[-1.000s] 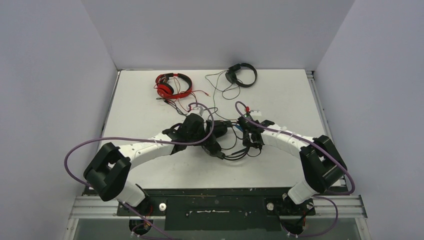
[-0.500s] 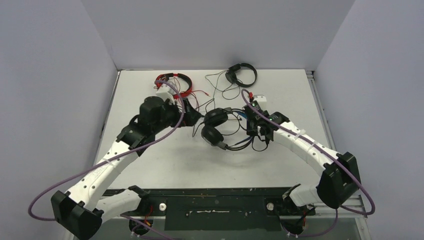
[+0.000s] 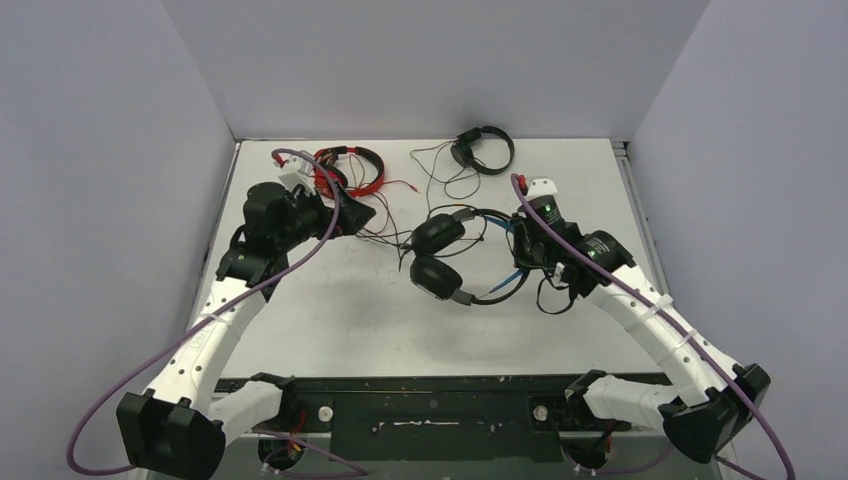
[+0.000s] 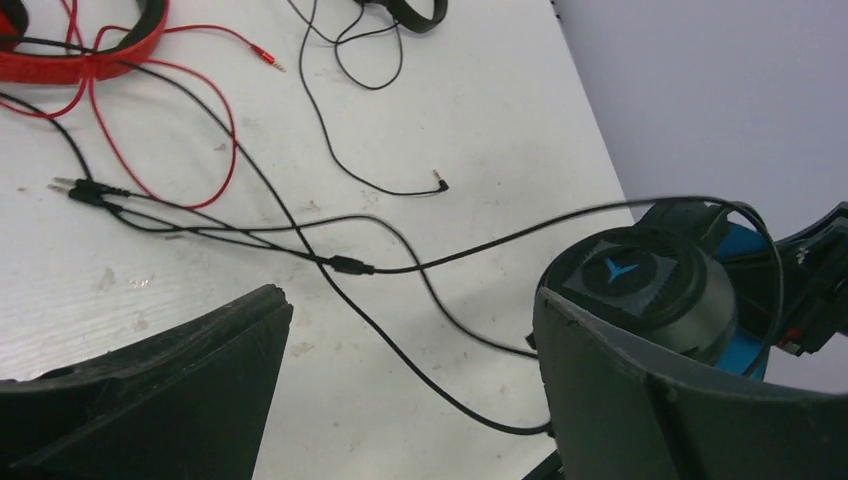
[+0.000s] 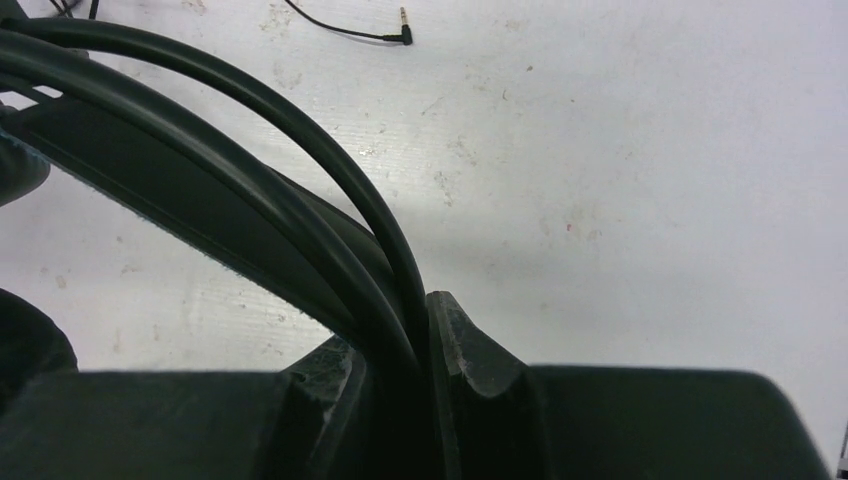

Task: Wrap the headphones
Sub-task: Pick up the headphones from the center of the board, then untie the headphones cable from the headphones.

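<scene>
Right end effector (image 3: 530,245) clenched on the band of the blue-banded headphones (image 3: 440,268), mid-bench, probably steadying them for winding. Left end effector (image 3: 352,214) released, jaws wide above tangled cables (image 4: 330,262), beside red headphones (image 3: 345,170). Black headphones (image 3: 483,148) at far edge; near side of bench (image 3: 330,330) gives room to work

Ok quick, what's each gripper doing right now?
Left gripper: open, holding nothing.
Right gripper: shut on the headband of the blue-banded headphones.
</scene>
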Controlling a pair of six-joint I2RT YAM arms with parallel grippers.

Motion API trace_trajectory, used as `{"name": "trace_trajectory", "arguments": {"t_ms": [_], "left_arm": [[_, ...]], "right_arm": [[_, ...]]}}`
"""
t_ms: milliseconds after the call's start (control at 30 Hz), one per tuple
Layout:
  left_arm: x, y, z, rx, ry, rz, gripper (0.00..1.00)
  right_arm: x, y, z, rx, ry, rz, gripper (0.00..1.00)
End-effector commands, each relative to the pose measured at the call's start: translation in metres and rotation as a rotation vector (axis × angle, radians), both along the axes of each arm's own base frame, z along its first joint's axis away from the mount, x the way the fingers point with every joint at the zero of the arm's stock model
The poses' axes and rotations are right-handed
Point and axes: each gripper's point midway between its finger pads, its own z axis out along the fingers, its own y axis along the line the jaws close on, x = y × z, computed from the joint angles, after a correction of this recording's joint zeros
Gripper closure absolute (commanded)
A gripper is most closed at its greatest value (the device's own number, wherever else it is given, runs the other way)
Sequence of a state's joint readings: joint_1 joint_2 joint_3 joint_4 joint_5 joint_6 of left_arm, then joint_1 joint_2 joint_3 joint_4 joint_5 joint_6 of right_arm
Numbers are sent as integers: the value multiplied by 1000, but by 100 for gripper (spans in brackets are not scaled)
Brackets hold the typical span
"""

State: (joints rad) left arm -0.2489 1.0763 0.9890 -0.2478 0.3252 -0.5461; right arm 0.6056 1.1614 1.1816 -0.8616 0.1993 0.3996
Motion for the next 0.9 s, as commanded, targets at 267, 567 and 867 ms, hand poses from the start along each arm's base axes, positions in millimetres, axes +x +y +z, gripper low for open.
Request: {"name": "trace_trajectory", "arguments": {"t_ms": [267, 567, 867], "left_arm": [[-71, -26, 49, -61, -628, -314, 17], [-99, -36, 24, 207, -886, -565, 44], [-102, -59, 3, 322, -976, -715, 46]], "right_arm": [[-7, 2, 70, 79, -136, 76, 100], [-15, 8, 88, 71, -125, 180, 100], [-18, 13, 91, 91, -127, 209, 100]]}}
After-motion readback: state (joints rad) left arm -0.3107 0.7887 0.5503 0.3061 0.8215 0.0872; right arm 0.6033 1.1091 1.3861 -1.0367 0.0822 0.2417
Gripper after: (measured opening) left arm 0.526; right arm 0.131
